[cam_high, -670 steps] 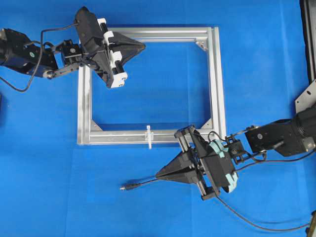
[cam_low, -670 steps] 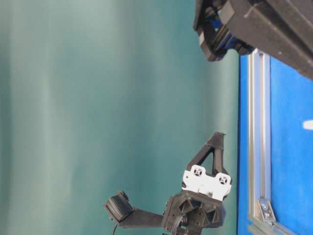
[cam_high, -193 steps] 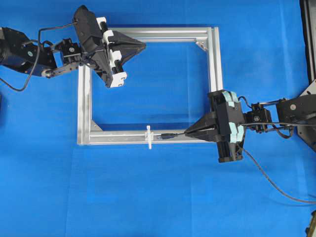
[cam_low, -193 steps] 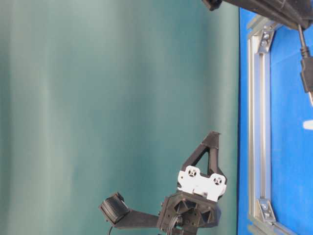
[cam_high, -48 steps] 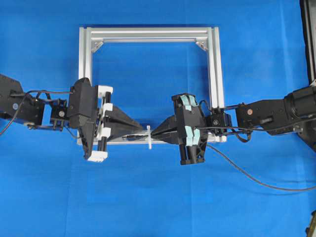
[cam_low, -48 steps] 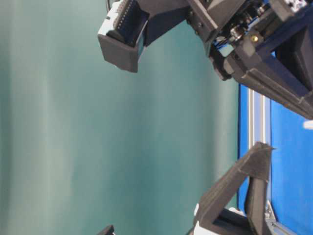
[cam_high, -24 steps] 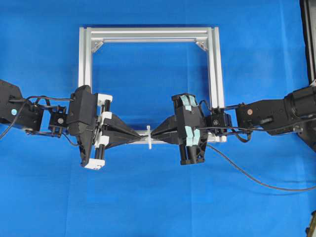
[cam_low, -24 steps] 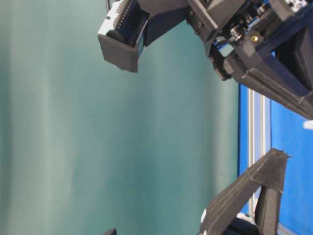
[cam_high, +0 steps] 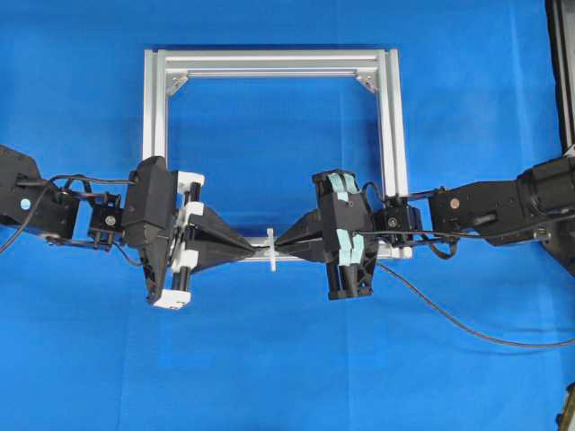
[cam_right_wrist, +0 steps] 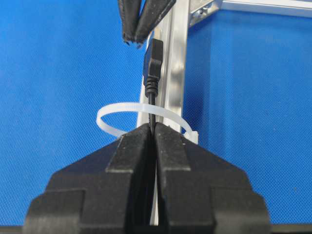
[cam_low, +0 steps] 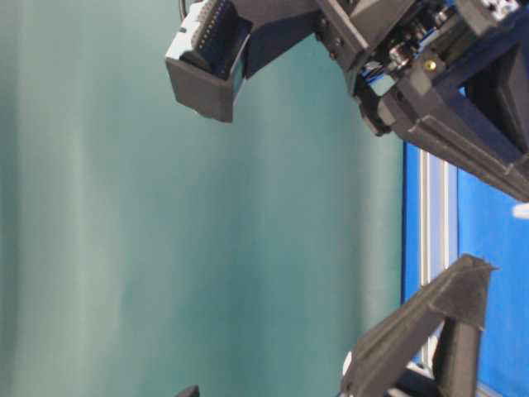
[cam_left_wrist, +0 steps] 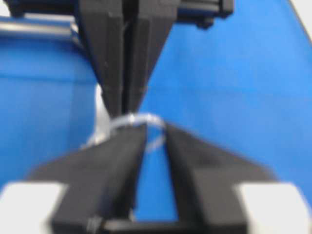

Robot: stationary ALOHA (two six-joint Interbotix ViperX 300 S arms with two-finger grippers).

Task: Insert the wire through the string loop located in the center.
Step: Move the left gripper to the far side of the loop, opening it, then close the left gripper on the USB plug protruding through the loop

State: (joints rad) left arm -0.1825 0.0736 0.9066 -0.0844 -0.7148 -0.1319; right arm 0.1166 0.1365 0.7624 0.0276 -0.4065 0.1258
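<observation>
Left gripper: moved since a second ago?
No. In the overhead view the left gripper has stayed in place at the frame's bottom rail, its tips still close to the string loop.

The wire is a thin black cable ending in a small dark rectangular plug. In the right wrist view it runs straight up through the string loop, with the plug already past the loop's far side and the cable crossing the loop's middle. The rest of the wire trails in a long curve over the blue worktop toward its right edge. The string loop is a thin white translucent band, standing upright as a small open ring. From overhead it shows as a short white upright mark at the middle of the silver frame's near bar.
</observation>
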